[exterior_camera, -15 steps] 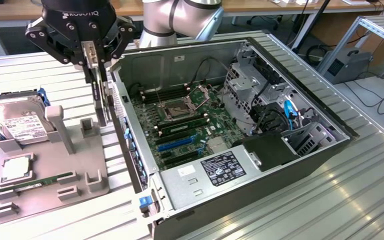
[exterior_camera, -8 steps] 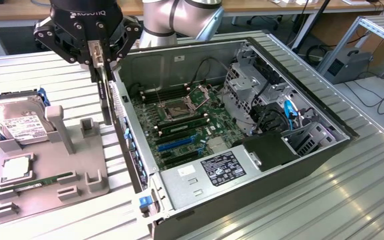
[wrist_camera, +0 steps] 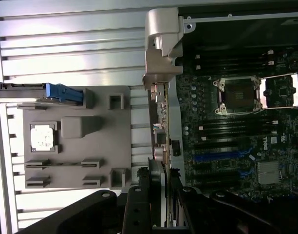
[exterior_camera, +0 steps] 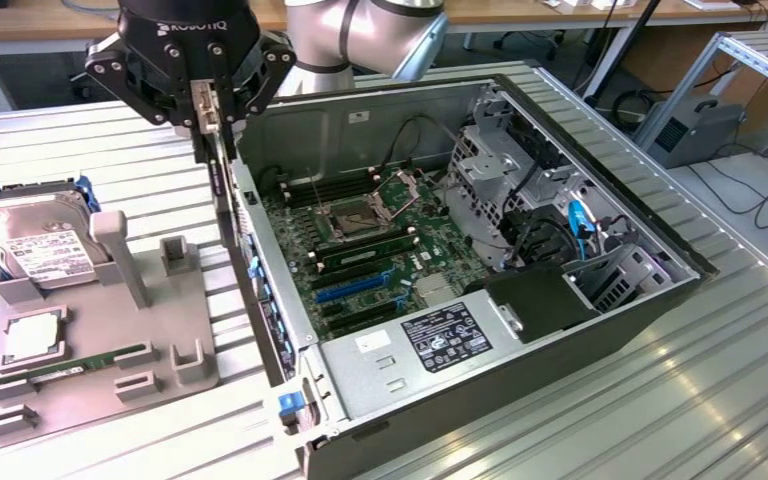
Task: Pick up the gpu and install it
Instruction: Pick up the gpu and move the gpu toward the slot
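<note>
1. My claw is clamped on the gpu, which hangs edge-on over the open case's side wall.
2. Step in hand, I judge: the carry toward the motherboard.
3. Seating it calls for lining its edge squarely over a blue slot.

Probably robotics lab; slatted aluminium bench; opened computer case; wooden desks behind.

Ribbed metal table spreads across the foreground, light glinting off its slats at lower right. Wooden desks line the top edge. Upper right: an aluminium rack, a grey box beneath it, cables trailing over pale floor.
</note>
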### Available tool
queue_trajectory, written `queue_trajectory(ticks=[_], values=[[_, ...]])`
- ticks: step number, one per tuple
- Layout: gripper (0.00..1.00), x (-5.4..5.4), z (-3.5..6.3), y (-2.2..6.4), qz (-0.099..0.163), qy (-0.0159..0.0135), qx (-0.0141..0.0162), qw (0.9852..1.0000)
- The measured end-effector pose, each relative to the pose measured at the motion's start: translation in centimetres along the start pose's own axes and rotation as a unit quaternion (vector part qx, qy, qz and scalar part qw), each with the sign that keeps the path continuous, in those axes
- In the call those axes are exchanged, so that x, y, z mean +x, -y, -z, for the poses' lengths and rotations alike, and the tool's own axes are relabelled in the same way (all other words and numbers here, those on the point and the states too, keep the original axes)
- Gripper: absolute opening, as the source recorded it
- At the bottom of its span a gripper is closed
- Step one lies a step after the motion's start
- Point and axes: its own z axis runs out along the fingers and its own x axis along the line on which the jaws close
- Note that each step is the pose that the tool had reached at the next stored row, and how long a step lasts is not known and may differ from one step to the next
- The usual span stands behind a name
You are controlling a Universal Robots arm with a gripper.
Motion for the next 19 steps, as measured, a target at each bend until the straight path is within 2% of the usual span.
queue_trajectory(ticks=[19], values=[[0.27,-1.5,-0.05,-0.11,0.000,0.0000,0.0000,1.0000]])
